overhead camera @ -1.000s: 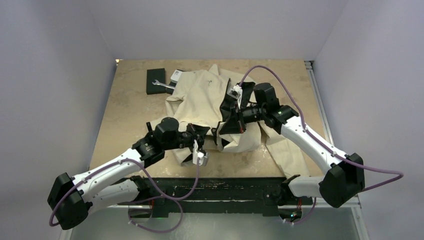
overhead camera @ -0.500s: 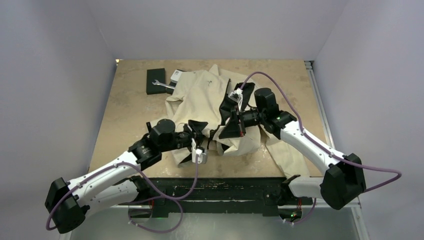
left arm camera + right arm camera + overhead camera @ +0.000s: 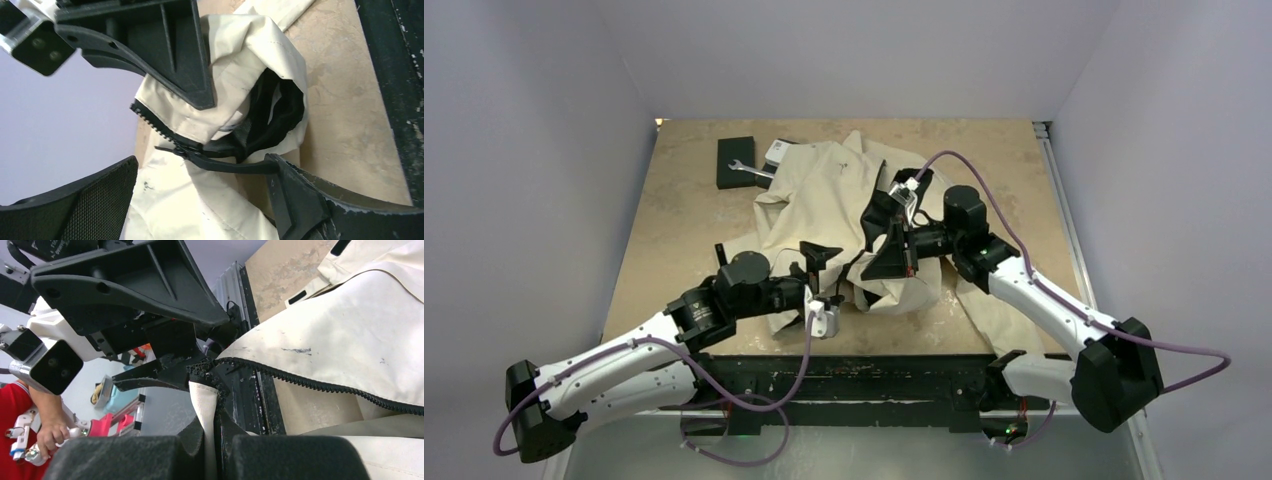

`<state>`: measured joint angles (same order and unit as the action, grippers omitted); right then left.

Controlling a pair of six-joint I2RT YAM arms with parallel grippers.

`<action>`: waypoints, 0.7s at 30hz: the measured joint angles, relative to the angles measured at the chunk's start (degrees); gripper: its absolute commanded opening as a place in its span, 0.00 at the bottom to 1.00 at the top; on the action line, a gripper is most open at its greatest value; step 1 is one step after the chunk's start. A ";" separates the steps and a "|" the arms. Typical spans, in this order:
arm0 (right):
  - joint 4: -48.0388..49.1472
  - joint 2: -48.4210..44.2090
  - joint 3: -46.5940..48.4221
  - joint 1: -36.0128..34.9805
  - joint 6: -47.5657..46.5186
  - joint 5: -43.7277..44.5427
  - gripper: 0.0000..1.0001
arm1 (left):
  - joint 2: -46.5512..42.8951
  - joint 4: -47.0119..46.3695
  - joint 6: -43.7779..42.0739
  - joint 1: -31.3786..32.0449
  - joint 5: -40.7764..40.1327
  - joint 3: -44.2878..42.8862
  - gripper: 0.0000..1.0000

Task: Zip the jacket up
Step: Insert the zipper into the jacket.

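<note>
1. The cream jacket (image 3: 824, 185) lay crumpled at the centre of the frame on the tan table (image 3: 674, 240), with its black lining showing.
2. Centre right, the right gripper (image 3: 215, 450) pinched the jacket's zipper edge and held it raised.
3. At lower centre, the left gripper (image 3: 200, 215) had its jaws spread wide beside that edge, gripping nothing.
4. A black box (image 3: 732, 150) and a wrench (image 3: 749, 170) sat at upper left.

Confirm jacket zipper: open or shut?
Open. The jacket lies parted, black lining showing; zipper teeth run as one unjoined row.
</note>
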<state>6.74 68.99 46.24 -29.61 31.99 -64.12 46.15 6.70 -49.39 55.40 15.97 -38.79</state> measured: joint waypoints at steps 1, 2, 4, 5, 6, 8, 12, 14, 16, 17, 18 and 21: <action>0.98 -0.17 -0.39 -0.02 0.83 -0.02 0.00 | 0.00 0.42 0.72 0.46 -0.68 -0.04 0.96; 1.66 -0.31 -0.68 -0.02 1.51 0.00 0.00 | 0.02 1.25 1.62 1.03 -1.55 -0.17 0.97; 2.78 -0.42 -1.11 -0.02 2.75 0.00 0.00 | 0.02 2.62 3.32 2.08 -3.41 -0.46 0.97; 3.37 -0.42 -1.31 -0.02 3.19 0.02 0.00 | 0.04 3.21 3.98 2.69 -4.76 -0.55 0.97; 3.82 -0.42 -1.49 -0.02 3.61 0.02 0.00 | 0.13 3.65 4.70 3.28 -6.27 -0.59 0.98; 4.90 -0.42 -1.75 -0.02 4.44 0.04 0.00 | 0.52 4.13 5.90 4.11 -9.55 -0.61 0.98; 6.78 -0.42 -2.34 -0.02 5.73 0.07 0.00 | 1.77 3.21 6.99 4.76 -15.56 -0.59 0.99; 7.41 -0.42 -2.62 -0.02 6.21 0.07 0.00 | 2.47 1.20 6.97 4.87 -18.10 -0.35 0.99; 7.67 -0.42 -2.67 -0.02 6.54 0.07 0.00 | 3.06 -1.22 6.80 5.07 -20.26 0.31 0.94; 7.87 -0.42 -2.67 -0.02 6.64 0.09 0.00 | 3.28 -2.14 6.78 5.14 -21.03 0.61 0.90; 8.00 -0.42 -2.67 -0.02 6.71 0.09 0.00 | 3.43 -2.89 6.75 5.18 -21.59 0.90 0.85; 8.33 -0.42 -2.69 -0.02 7.15 0.13 0.00 | 3.45 -3.41 6.80 5.18 -22.21 1.07 0.60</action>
<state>15.07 68.58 43.55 -29.63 39.13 -63.99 49.60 3.29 -42.59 60.58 -6.24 -37.71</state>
